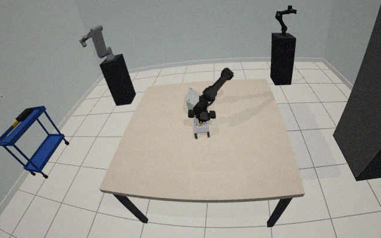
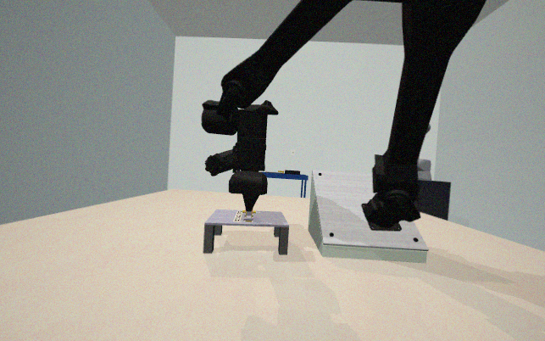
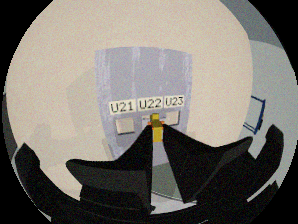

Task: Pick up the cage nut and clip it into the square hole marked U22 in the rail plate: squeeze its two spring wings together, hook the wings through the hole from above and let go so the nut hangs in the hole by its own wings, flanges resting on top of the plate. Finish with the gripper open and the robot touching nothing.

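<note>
Desk carries rail plate; fingers clamped on yellow cage nut, at U22.

Beneath me spreads the table, its top pale, sandy and lightly speckled, set on dark legs. On it the rail plate stands on short dark feet. Near that, apart from it, sits a wedge-shaped block with a sloping grey face and pale green sides. Soft shadows fall across the surface around both.
</note>
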Controlling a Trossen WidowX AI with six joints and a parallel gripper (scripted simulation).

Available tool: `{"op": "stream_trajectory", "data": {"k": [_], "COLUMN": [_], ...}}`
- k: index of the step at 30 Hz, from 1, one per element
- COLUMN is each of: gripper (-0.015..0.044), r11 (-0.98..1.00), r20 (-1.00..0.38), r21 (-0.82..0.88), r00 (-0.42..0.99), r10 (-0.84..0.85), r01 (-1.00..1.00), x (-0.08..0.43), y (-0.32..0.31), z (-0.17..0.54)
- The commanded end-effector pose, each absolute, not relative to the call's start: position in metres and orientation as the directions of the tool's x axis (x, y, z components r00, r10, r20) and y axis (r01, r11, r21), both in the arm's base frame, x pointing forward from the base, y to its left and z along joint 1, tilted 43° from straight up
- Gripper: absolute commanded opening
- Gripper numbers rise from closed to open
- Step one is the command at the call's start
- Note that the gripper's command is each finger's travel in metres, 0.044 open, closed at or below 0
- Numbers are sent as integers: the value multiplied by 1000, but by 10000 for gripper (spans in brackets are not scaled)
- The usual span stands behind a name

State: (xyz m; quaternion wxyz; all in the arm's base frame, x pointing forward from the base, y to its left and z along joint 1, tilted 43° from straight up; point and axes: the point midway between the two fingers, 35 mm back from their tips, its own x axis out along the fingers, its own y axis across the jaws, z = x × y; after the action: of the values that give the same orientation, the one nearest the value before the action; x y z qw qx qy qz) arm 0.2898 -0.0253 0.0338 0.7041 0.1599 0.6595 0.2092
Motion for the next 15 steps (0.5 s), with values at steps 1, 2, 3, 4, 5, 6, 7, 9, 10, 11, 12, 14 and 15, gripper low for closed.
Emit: {"op": "stream_trajectory", "data": {"k": [1,2,3,4,5,6,7,9,10,11,12,14,15], "gripper": [23,23,23,23,23,23,23,23,23,23,23,23,23], "r11": [868,869,870,872,873,873,874,874,874,874,874,874,874], "r20": [-868,-869,-870,-872,-873,-873,-874,-874,-874,-874,-874,-874,-874], "r21": [490,488,486,484,482,480,480,480,480,480,480,480,480], "r00": [45,45,45,46,46,46,46,46,46,46,46,46,46], "r10": [495,492,490,488,486,485,484,484,484,484,484,484,484], "r01": [-80,-80,-80,-80,-80,-79,-79,-79,-79,-79,-79,-79,-79], "x": [290,290,290,290,290,290,290,290,290,290,290,290,290], "y": [-26,-26,-25,-25,-25,-25,-25,-25,-25,-25,-25,-25,-25], "z": [35,35,35,35,35,35,35,35,35,35,35,35,35]}}
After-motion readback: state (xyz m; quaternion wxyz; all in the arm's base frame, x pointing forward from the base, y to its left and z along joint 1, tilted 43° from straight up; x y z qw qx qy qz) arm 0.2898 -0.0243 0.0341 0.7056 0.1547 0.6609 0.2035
